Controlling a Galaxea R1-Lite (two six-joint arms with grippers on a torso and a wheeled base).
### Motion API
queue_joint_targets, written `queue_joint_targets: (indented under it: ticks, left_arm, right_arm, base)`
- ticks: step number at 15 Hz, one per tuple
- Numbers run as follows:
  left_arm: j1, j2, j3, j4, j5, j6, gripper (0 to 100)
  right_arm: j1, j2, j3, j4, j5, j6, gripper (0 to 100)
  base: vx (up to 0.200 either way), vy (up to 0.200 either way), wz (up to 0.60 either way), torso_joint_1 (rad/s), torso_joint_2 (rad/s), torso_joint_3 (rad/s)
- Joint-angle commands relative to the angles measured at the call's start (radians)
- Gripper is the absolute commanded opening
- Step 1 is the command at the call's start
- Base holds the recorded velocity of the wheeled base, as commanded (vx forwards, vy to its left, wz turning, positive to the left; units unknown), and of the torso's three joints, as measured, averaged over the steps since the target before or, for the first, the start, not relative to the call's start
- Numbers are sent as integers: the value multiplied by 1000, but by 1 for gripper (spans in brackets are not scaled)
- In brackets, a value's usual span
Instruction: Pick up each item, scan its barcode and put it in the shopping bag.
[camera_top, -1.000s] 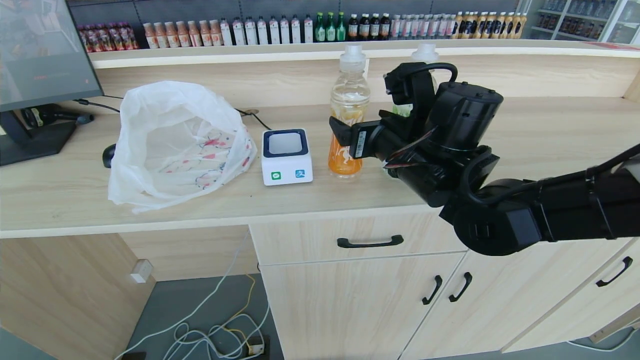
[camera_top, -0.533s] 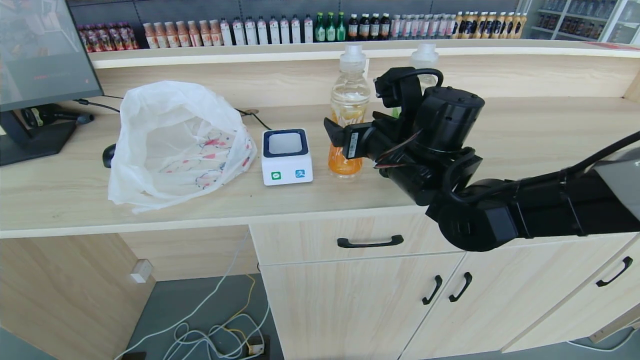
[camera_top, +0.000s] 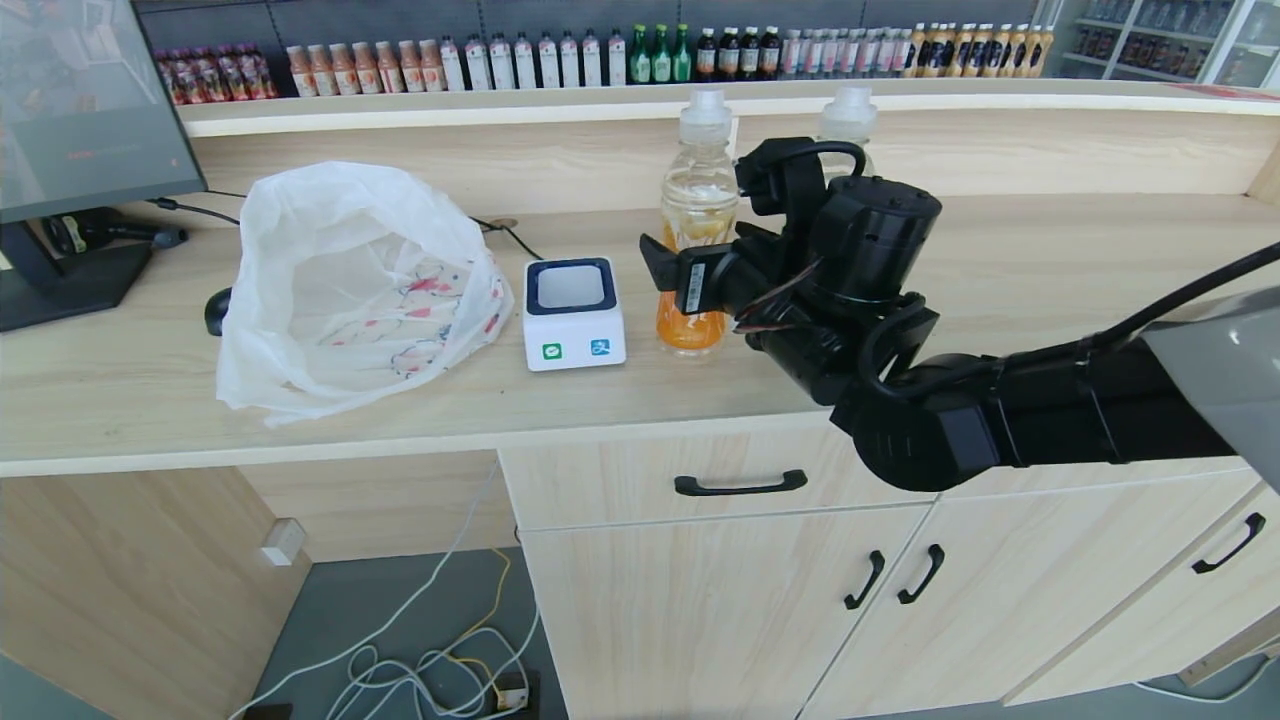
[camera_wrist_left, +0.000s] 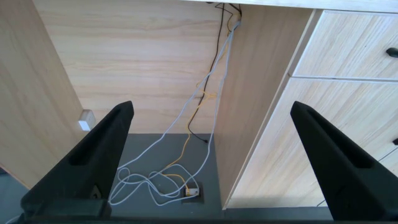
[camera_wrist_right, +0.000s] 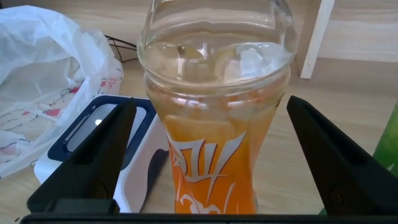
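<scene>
Far bottle (camera_top: 848, 108) — body hidden, cap showing

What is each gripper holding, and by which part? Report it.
Nothing is held. The right gripper is open, fingers either side of the orange bottle without touching; the left gripper is open and empty.

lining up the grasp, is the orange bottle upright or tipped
Upright: the bottle stands on its base on the counter, cap on top, framed by the open right gripper.
</scene>
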Motion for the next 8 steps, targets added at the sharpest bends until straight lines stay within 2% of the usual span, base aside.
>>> queue_joint_targets:
  ticks: [1,8]
  left_arm:
    - [0,0,0,0,0,0,100]
    - [0,0,0,0,0,0,100]
  right_arm:
    - [1,20,-31,1,1,-3,100]
    - [-7,45,-109,65,-1,-23,100]
  base:
    - [0,0,0,0,0,0]
    - [0,0,0,0,0,0]
